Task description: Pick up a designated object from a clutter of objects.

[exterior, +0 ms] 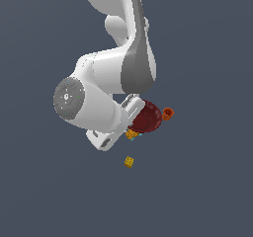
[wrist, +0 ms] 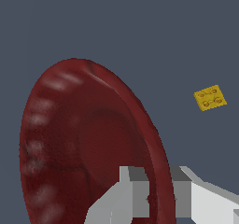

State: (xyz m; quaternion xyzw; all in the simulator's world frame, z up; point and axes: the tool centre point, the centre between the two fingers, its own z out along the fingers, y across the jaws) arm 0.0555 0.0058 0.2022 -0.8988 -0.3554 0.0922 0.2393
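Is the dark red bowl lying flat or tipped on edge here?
Tipped on edge: in the wrist view the bowl shows its ribbed inside sideways, its rim between the fingers of the tool.

The desk (exterior: 207,191) is all there is besides the work itself: one flat, dull sheet of dark slate blue-grey, the same even tone from border to border in the exterior view. From the wrist view it (wrist: 140,22) looks just the same, plain and matte, with soft shading only. Near the middle of the exterior view sits a tiny blue-green fleck (exterior: 138,134), too small to make out.
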